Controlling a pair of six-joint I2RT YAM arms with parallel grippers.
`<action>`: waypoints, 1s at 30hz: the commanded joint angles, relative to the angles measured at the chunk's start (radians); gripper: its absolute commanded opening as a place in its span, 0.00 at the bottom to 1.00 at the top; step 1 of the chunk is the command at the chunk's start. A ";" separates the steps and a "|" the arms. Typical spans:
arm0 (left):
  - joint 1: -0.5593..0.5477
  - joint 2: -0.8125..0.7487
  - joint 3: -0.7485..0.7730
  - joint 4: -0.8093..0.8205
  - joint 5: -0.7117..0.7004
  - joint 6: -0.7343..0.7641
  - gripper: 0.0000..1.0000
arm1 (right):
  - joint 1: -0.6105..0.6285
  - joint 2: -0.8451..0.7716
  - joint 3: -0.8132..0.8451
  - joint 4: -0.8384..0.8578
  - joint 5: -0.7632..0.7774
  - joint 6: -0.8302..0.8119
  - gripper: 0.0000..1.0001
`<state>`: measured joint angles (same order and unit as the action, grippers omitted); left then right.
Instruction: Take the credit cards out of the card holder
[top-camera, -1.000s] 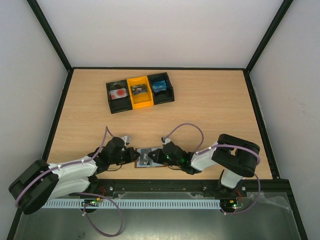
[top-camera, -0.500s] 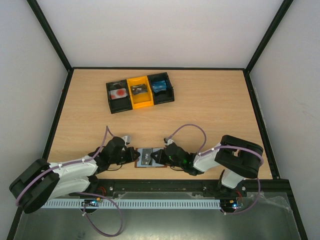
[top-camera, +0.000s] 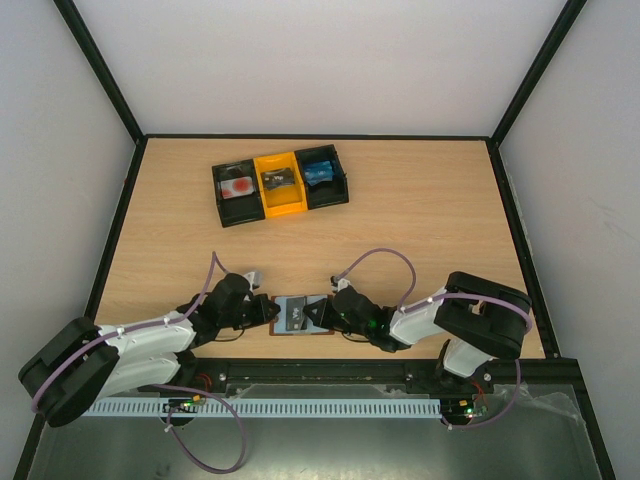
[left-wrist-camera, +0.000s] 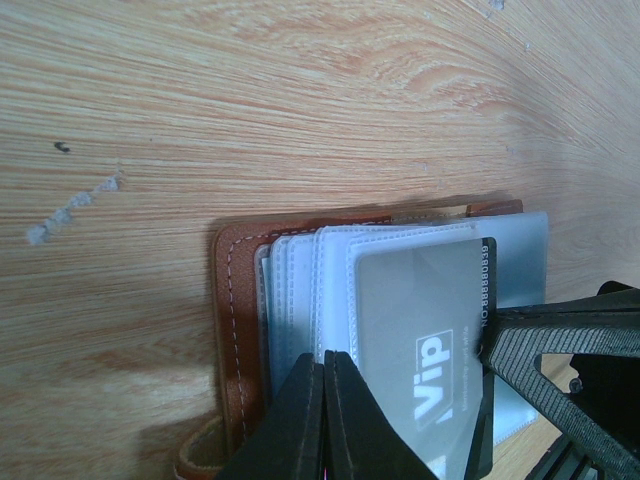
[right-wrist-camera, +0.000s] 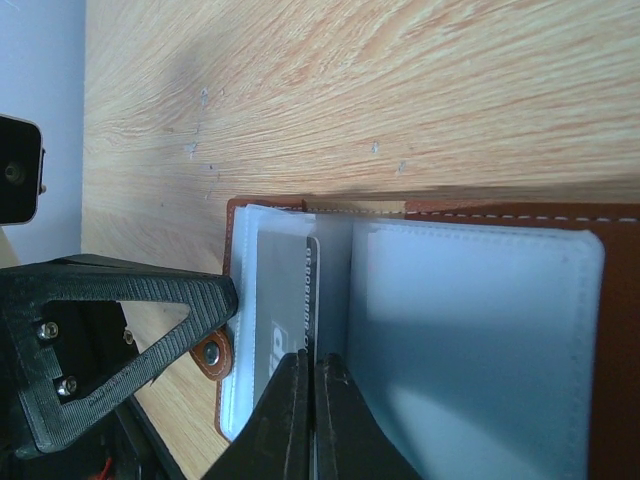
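Card holder (left-wrist-camera: 238, 320) hardly moved in 1 second — left gripper (left-wrist-camera: 322, 372), right gripper (right-wrist-camera: 310, 375) stay closed.

A light wood-grain table (top-camera: 420, 230) is enclosed by a black frame (top-camera: 120, 215) along its edges. A three-bin tray (top-camera: 284, 210), one yellow bin between two black ones, is set on the wood toward the far edge, left of centre, slightly rotated. The card holder (top-camera: 293, 313) is laid open and flat at the near edge, about midway along it, well apart from the tray. Small pale specks (left-wrist-camera: 70, 210) are seen on the surface near the holder.
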<state>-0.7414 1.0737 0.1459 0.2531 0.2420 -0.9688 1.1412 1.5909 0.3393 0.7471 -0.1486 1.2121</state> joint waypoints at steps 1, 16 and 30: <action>-0.006 -0.002 -0.021 -0.117 -0.027 0.012 0.02 | 0.006 0.020 -0.006 0.062 -0.005 0.019 0.02; -0.006 -0.022 -0.022 -0.122 -0.037 0.018 0.02 | 0.006 -0.049 -0.079 0.046 0.040 0.056 0.02; -0.006 -0.070 -0.044 -0.124 -0.042 -0.004 0.02 | 0.005 -0.116 -0.143 0.089 0.074 0.104 0.02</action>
<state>-0.7414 1.0183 0.1341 0.2085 0.2268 -0.9699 1.1412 1.5166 0.2173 0.8398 -0.1291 1.3064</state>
